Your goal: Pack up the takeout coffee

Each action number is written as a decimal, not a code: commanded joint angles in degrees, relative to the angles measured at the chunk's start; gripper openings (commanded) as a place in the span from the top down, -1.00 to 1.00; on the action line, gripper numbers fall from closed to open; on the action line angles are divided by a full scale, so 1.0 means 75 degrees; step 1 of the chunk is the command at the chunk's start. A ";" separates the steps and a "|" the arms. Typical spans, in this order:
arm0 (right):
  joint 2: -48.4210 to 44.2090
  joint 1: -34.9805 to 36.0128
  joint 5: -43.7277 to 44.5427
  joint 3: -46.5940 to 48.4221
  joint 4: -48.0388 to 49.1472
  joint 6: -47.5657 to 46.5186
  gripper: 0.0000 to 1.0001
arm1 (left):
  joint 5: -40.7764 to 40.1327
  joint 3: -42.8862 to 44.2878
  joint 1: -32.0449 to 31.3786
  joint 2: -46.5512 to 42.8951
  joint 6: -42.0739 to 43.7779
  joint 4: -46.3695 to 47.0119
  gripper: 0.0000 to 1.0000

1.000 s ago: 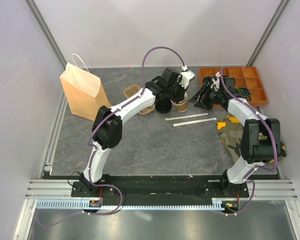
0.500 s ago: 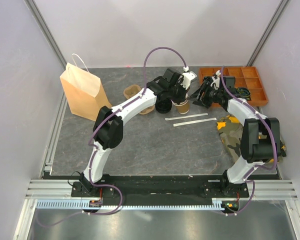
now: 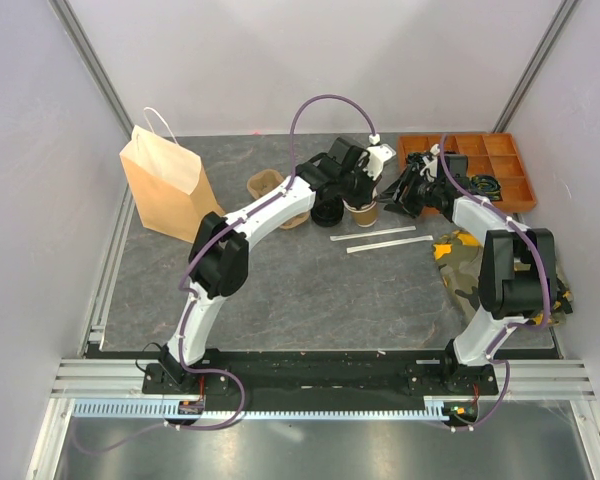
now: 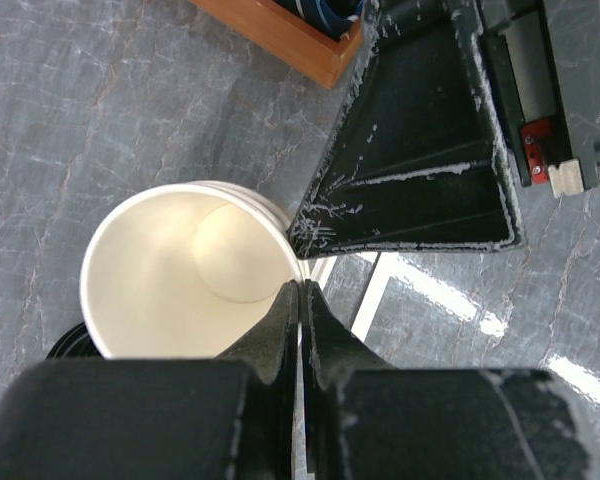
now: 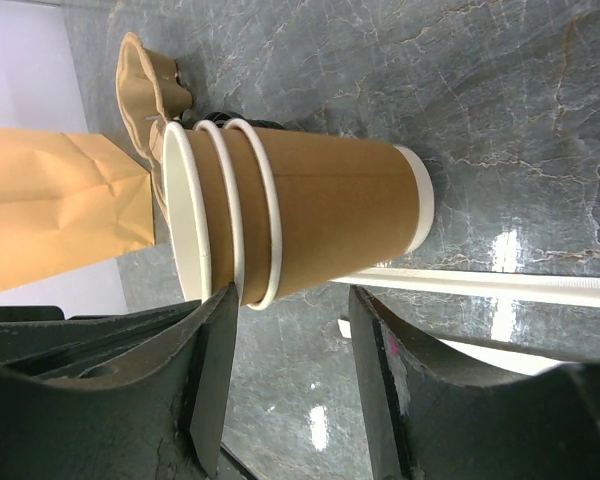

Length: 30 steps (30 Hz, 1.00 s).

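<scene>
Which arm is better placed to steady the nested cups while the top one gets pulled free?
Right. The right gripper is open and lined up on the side of the cup stack, not yet touching it. The left gripper is pinched shut on the top cup at its rim.

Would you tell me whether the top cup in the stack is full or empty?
Empty: the top cup shows a bare white floor inside.

Matt kraft-paper cups, smooth white inside, sat on a glossy grey marbled tabletop; creased paper bag at ten o'clock.
</scene>
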 commanded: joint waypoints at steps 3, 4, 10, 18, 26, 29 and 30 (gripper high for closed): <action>-0.0013 0.0014 -0.0152 0.0044 0.0391 0.0104 -0.12 | 0.0286 0.0424 -0.0117 0.0101 0.0313 0.0120 0.96; -0.0025 0.0002 -0.0152 0.0044 0.0392 0.0092 -0.12 | 0.0310 0.0424 -0.0117 0.0112 0.0313 0.0120 0.96; 0.0080 0.0026 0.0012 -0.0143 0.0438 0.0045 -0.11 | 0.0392 0.0564 -0.0152 0.0112 0.0313 0.0108 0.96; 0.0127 0.0026 0.0282 -0.0179 0.0251 -0.0119 -0.09 | 0.0346 0.0752 -0.0176 0.0018 0.0418 0.0026 0.96; 0.0127 0.0026 0.0364 -0.0132 0.0169 -0.0165 -0.08 | 0.0053 0.1068 -0.0211 -0.0087 0.0676 -0.0091 0.96; 0.0116 0.0026 0.0364 -0.0132 0.0169 -0.0154 -0.08 | -0.0146 0.1232 -0.0223 -0.0087 0.0805 -0.0220 0.96; 0.0116 0.0026 0.0364 -0.0120 0.0169 -0.0177 -0.08 | -0.0193 0.1221 -0.0223 -0.0099 0.0898 -0.0255 0.96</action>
